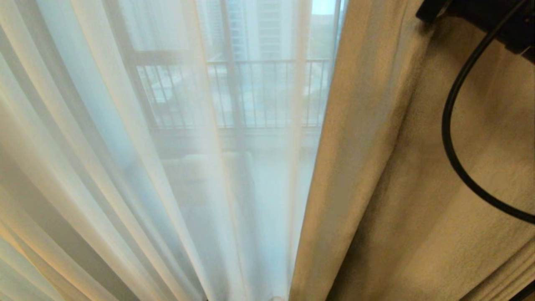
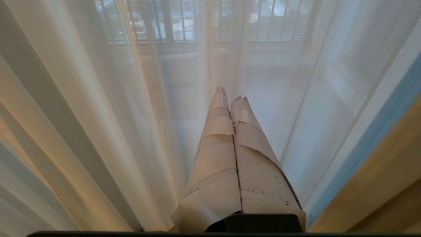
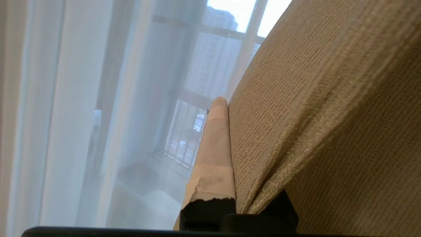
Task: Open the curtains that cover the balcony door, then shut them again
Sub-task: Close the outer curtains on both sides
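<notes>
Right pincer (image 3: 219,102) is pinching the thick woven curtain: in the right wrist view one taped finger (image 3: 213,148) lies flat against the fabric's edge, and the beige curtain (image 3: 322,108) covers the other finger entirely. In the head view this arm shows only as a dark housing with a looping black cable (image 1: 453,125) at the upper right, in front of the heavy curtain panel (image 1: 397,188). Left pincer (image 2: 230,93) has its two taped fingers pressed together, holding nothing, with its tips pointing at the sheer curtain (image 2: 108,115) just ahead.

The sheer panel (image 1: 125,146) hangs in long vertical pleats across the left and middle of the head view, and the heavy panel's edge runs down just right of centre. Through the sheer fabric the balcony door (image 1: 232,83) shows as dim dark frame bars, with a black railing (image 1: 267,62) and tall buildings beyond. A pale floor is faintly visible past the glass.
</notes>
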You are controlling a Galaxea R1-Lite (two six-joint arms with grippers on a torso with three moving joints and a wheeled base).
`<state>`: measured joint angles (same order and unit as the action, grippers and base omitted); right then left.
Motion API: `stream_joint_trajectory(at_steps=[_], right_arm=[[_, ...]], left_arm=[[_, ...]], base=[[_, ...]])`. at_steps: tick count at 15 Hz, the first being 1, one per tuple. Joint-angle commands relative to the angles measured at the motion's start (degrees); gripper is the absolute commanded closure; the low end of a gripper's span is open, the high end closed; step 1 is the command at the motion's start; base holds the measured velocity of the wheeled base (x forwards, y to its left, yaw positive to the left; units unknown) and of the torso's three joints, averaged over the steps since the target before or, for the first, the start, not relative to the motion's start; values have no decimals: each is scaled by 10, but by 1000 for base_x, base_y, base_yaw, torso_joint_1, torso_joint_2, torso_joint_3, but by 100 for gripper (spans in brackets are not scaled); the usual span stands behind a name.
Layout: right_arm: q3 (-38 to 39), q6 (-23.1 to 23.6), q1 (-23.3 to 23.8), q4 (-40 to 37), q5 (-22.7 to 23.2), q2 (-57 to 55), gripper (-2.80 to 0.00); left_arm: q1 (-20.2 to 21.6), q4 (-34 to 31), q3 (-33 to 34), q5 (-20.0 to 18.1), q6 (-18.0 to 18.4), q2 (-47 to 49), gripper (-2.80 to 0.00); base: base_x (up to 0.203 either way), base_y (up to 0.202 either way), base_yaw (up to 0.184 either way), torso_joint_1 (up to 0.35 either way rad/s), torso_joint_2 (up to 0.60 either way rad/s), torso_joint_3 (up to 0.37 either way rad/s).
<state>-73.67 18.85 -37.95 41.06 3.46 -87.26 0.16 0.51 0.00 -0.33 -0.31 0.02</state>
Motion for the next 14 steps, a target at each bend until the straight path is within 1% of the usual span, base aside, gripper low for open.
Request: stream_joint_trajectory(at_steps=[1, 12, 13, 14], right_arm=[[-1, 4, -21, 10, 1, -29, 0], [-40, 30, -91, 17, 0, -92, 0], [-43, 30, -97, 17, -16, -97, 0], [-49, 30, -111, 18, -47, -105, 0]], left_arm=[[0, 0, 0, 0, 0, 0, 0], [0, 0, 0, 0, 0, 0, 0], [0, 0, 0, 0, 0, 0, 0], [0, 0, 0, 0, 0, 0, 0]], base=[[0, 0, 0, 0, 0, 0], [0, 0, 0, 0, 0, 0], [0, 0, 0, 0, 0, 0], [0, 0, 0, 0, 0, 0]])
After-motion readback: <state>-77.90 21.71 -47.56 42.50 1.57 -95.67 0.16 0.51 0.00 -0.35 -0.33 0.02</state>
